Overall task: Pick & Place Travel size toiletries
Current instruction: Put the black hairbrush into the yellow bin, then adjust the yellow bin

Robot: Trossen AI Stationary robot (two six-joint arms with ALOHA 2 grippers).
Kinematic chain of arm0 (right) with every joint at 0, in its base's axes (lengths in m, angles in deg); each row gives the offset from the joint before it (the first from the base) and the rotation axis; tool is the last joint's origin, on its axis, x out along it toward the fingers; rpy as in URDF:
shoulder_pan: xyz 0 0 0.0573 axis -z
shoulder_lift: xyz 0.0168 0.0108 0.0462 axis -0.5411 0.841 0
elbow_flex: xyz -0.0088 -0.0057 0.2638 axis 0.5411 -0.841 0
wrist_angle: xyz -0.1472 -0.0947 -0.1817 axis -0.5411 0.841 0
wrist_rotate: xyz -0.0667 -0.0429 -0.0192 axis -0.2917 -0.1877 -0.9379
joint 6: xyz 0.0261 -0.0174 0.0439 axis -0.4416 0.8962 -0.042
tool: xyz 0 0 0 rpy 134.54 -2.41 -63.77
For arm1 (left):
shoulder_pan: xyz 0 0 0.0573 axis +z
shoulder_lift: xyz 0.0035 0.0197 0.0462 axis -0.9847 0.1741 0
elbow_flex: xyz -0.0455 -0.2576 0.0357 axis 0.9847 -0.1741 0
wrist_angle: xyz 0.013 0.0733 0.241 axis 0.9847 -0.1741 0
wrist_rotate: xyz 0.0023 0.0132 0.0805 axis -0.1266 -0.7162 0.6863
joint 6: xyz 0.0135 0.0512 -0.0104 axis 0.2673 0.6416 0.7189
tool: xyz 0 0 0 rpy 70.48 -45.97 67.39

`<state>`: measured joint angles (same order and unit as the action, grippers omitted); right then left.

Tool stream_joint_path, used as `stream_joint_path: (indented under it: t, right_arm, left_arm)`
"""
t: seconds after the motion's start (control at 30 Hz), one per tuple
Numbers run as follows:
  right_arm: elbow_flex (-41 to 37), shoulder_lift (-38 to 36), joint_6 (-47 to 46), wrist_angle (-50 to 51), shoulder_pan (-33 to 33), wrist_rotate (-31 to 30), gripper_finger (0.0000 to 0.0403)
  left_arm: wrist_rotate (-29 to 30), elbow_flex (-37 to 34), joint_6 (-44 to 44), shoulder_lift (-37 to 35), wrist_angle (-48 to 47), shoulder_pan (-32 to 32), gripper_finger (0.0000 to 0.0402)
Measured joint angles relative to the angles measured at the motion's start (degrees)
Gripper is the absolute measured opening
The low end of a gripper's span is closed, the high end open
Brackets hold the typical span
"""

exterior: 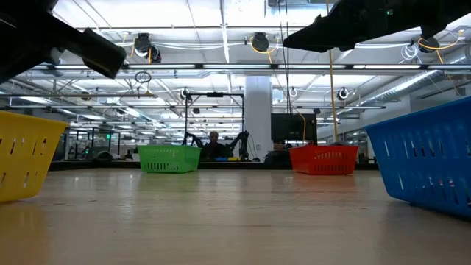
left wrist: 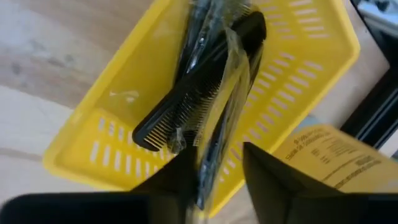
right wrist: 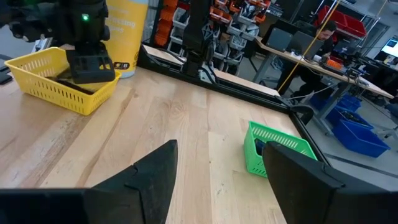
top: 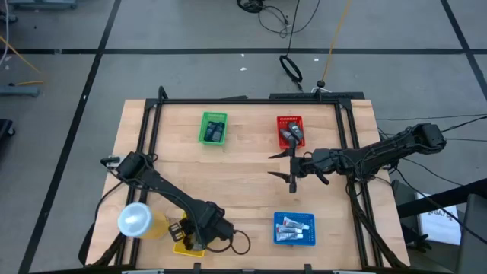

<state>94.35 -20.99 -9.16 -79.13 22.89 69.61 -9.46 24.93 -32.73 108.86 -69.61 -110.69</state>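
Observation:
A yellow basket (left wrist: 292,68) at the table's near left (top: 181,242) holds black combs (left wrist: 199,93) wrapped in clear plastic. My left gripper (left wrist: 221,180) points steeply down into it, fingers apart, with one wrapped comb's end (left wrist: 208,165) between them. My right gripper (top: 293,167) hovers open and level over the middle of the table, holding nothing. White tubes (top: 294,227) lie in the blue basket (top: 308,240). Grey pieces (top: 291,135) lie in the red basket (top: 289,120), and dark pieces (top: 215,132) in the green basket (top: 205,138). My left gripper comes from above, slanting down, with the wrapped comb's end between its parted fingers. The wrap lies along the inner side of one finger (left wrist: 183,180), and a gap shows toward the other finger (left wrist: 273,180). The comb rests in the basket on the other combs.
A big yellow cup with a whitish lid (top: 135,221) stands just left of the yellow basket, close to my left arm. A black frame (top: 251,101) runs round the table. Bare wood lies between the four baskets (top: 243,190).

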Motion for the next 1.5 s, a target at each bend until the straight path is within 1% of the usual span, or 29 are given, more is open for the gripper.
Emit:
stream_joint_path:
  t: [0.13, 0.2, 0.3, 0.4, 0.5, 0.57, 0.67, 0.73, 0.83, 0.97, 1.03, 1.07, 1.13, 1.2, 1.27, 1.33, 1.37, 1.47, 1.5]
  right_arm:
    - [0.02, 0.0, 0.0, 0.0, 0.0, -0.02, 0.0227]
    - [0.02, 0.0, -0.02, 0.0, 0.0, -0.01, 0.0225]
    - [0.04, 0.0, -0.01, 0.01, 0.0, -0.02, 0.0224]
    - [0.04, 0.0, -0.02, 0.01, 0.0, -0.02, 0.0224]
    - [0.04, 0.0, -0.02, 0.16, 0.0, -0.02, 0.0224]
    - [0.04, 0.0, -0.02, 0.64, 0.0, -0.07, 0.0224]
    - [0.07, 0.02, -0.01, 2.53, 0.0, -0.35, 0.0224]
    - [0.07, 0.02, 0.0, 2.78, 0.0, -0.39, 0.0224]
    - [0.07, 0.02, 0.0, 2.82, 0.0, -0.44, 0.0224]
    - [0.07, 0.02, 0.0, 2.81, 0.0, -0.44, 0.0224]
    - [0.07, 0.02, 0.0, 2.83, 0.01, -0.44, 0.0224]
    - [0.07, 0.02, 0.0, 2.81, 0.0, -0.42, 0.0224]
    - [0.07, 0.02, -0.02, 2.8, 0.02, -0.42, 0.0224]
    - [0.07, 0.02, -0.02, 2.6, 0.02, -0.42, 0.0224]
    - [0.07, 0.01, -0.01, 2.35, 0.04, -0.37, 0.0224]
    - [0.07, 0.01, -0.02, 2.38, 0.02, -0.35, 0.0224]
    - [0.07, 0.02, -0.02, 2.38, 0.02, -0.35, 0.0224]
    - [0.07, 0.0, -0.02, 2.38, 0.02, -0.33, 0.0224]
    - [0.07, 0.0, -0.02, 2.37, 0.02, -0.32, 0.0224]
  left_arm:
    - [0.0, 0.0, -7.21, -0.11, 0.03, 1.28, 0.0189]
    - [-0.01, 0.3, -12.95, -0.33, -0.23, 2.39, 0.0225]
    - [0.02, 2.81, -22.49, -0.39, -3.25, 4.37, 0.0272]
    - [2.07, 6.38, -31.76, -0.48, -7.43, 6.15, 0.0307]
    - [6.58, 8.5, -40.91, -1.34, -7.42, 7.15, 0.0323]
    - [11.42, 8.59, -46.1, -2.83, -5.31, 7.16, 0.0322]
    - [21.26, 7.27, -55.26, -5.0, -2.88, 6.28, 0.0303]
    - [24.48, 4.9, -58.79, -6.45, 1.17, 5.45, 0.0283]
    - [24.94, -1.16, -62.0, -10.54, 10.89, 3.91, 0.0252]
    - [24.26, -11.61, -66.62, -14.95, 24.79, 3.4, 0.0217]
    - [22.88, -15.99, -68.2, -16.71, 30.39, 3.4, 0.0201]
    - [21.1, -17.8, -69.22, -17.7, 32.13, 3.18, 0.0194]
    - [17.06, -20.03, -71.99, -18.98, 32.84, 2.89, 0.0182]
    - [15.77, -21.07, -73.77, -19.77, 30.35, 2.05, 0.0172]
    - [16.77, -21.17, -73.94, -20.38, 28.19, 0.74, 0.0162]
    - [18.38, -21.2, -71.74, -20.49, 27.86, -0.53, 0.0155]
    - [18.25, -21.66, -70.85, -20.37, 28.53, -0.93, 0.0152]
    - [17.68, -24.89, -70.73, -20.01, 34.78, -1.14, 0.0148]
    - [18.78, -26.36, -71.08, -19.91, 36.88, -1.02, 0.0147]
